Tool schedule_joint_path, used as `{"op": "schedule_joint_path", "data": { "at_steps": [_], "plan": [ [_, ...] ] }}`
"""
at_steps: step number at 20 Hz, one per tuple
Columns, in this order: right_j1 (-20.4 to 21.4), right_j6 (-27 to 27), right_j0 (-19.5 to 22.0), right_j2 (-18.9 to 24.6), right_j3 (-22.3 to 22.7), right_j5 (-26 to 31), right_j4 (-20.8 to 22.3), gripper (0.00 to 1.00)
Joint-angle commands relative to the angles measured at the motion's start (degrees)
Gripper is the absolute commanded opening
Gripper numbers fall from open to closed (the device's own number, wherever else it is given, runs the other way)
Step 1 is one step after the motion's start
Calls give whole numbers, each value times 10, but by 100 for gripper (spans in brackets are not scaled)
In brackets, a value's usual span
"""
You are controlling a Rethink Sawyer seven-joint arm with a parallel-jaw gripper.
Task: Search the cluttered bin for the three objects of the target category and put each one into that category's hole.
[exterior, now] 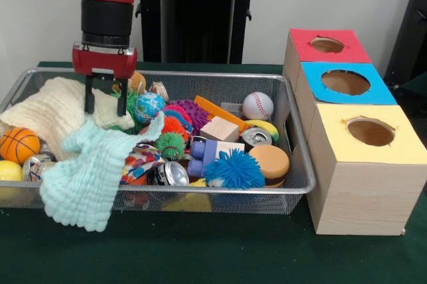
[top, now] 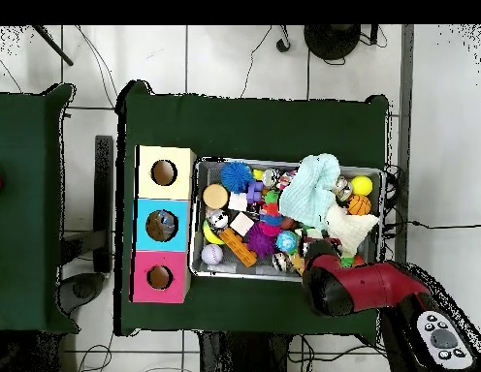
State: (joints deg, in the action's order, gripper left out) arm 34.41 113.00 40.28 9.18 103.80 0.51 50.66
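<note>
Wire bin (exterior: pixel 301 184): toys, balls, cans, a cream cloth (exterior: pixel 50 107) and a mint cloth (exterior: pixel 90 177). Bottles: hidden, position cannot be told. Claw (exterior: pixel 105 104): fingers parted, empty, over the cream cloth at the bin's far side.

A pale mint cloth (exterior: pixel 90 177) hangs over the near rim of the wire basket, with a cream cloth (exterior: pixel 57 107) bunched behind it and an orange basketball (exterior: pixel 18 144) just beside that cloth. Amid the clutter lie a white baseball (exterior: pixel 257 106), a fuzzy blue ball (exterior: pixel 234 169), a small globe ball (exterior: pixel 149 106), a plain wooden block (exterior: pixel 219 129) and two silver cans (exterior: pixel 256 138) (exterior: pixel 168 174). Beside the basket stand three wooden boxes in a row, each with a round hole on top: the yellow-topped box (exterior: pixel 363 164) nearest the front camera, the blue-topped box (exterior: pixel 343 85) in the middle and the red-topped box (exterior: pixel 325 47) farthest back.
</note>
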Motion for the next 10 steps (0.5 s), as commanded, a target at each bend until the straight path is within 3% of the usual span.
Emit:
{"op": "schedule_joint_path", "data": {
  "at_steps": [1, 6, 10],
  "plan": [
    [28, 4, 2, 44, 32, 65, -19, 100],
    [14, 17, -16, 21, 16, 45, -10, 100],
    [-26, 39, -51, -35, -22, 3, 8, 100]
  ]
}}
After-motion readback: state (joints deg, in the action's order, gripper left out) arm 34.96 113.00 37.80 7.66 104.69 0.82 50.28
